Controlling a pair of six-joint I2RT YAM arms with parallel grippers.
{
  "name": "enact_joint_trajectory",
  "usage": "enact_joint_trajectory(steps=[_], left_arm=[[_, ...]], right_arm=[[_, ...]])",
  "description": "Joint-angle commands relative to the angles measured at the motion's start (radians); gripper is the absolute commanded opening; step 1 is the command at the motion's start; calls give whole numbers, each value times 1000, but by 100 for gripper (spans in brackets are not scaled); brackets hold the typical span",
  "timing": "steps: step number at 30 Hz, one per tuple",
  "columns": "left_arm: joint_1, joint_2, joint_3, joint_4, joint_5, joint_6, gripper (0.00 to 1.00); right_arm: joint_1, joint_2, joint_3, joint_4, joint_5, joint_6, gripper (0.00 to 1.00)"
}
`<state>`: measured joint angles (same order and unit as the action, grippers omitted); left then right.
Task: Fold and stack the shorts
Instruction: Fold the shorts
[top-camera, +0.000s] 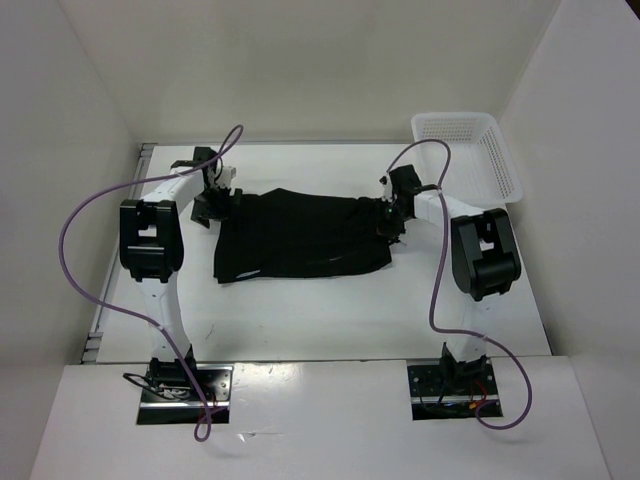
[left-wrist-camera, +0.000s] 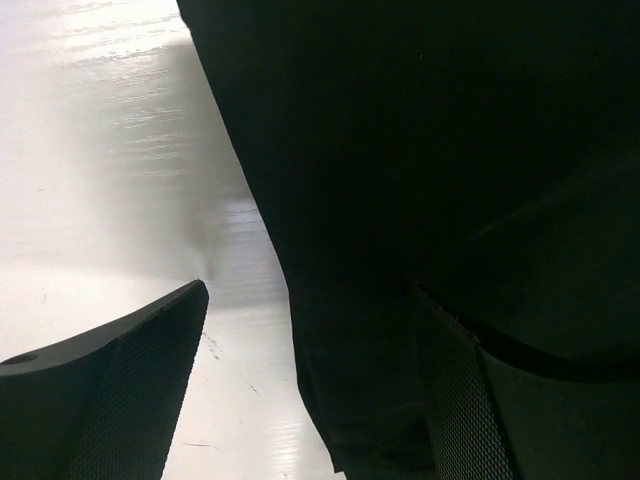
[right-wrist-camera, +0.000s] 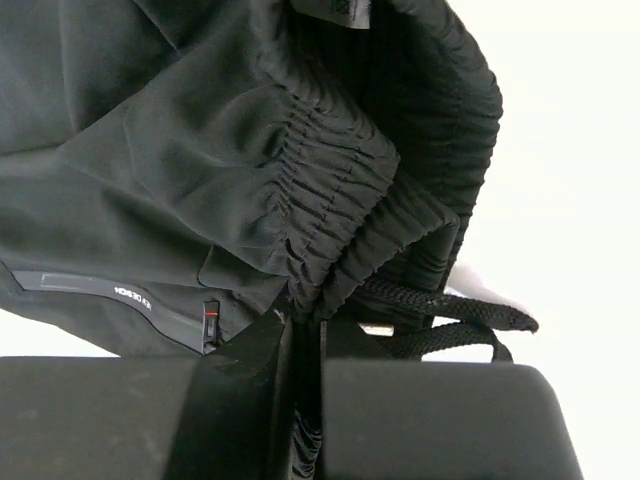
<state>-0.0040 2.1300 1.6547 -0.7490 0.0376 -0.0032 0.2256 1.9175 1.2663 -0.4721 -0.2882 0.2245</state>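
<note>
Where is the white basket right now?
In the top view, the white basket sits at the far right corner of the table, just behind the right gripper and to the right of the black shorts.

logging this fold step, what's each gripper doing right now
Left gripper: jaws open, the edge of the shorts between them.
Right gripper: jaws shut on the shorts' elastic waistband.
</note>
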Motion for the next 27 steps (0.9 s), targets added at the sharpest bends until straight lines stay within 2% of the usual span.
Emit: enact_joint_trajectory(steps=[1, 3, 4, 5, 6, 8, 12, 20, 24, 25, 27], left_arm=[[-1, -9, -3, 13, 44, 3, 87], [-1, 8, -3, 13, 54, 3, 87], [-1, 21, -3, 13, 73, 3, 87], [-1, 21, 7, 13, 83, 3, 87], [-1, 21, 7, 13, 84, 3, 87], [-10, 21, 7, 13, 84, 3, 87], [-10, 8, -4, 13, 71, 3, 87], [-10, -13, -67, 13, 71, 3, 87], [-10, -13, -67, 4, 71, 3, 87], [-10, -22, -67, 4, 71, 3, 87], [-10, -22, -67, 4, 71, 3, 87]], right_arm=[[-8, -78, -4, 0, 70, -43, 3], [-22, -100, -16, -13, 43, -57, 5], [-31, -109, -25, -22, 43, -57, 25], [-31, -123, -44, -22, 31, -57, 50], [-31, -123, -53, -22, 14, -48, 68], [-31, -132, -67, -22, -28, -48, 77], [-43, -118, -58, 4, -89, -48, 77], [-55, 0, -2, 53, -75, 7, 77], [-55, 12, 7, 21, 119, 25, 77], [-55, 12, 19, 21, 209, 26, 77], [-55, -2, 28, 21, 268, 16, 77]])
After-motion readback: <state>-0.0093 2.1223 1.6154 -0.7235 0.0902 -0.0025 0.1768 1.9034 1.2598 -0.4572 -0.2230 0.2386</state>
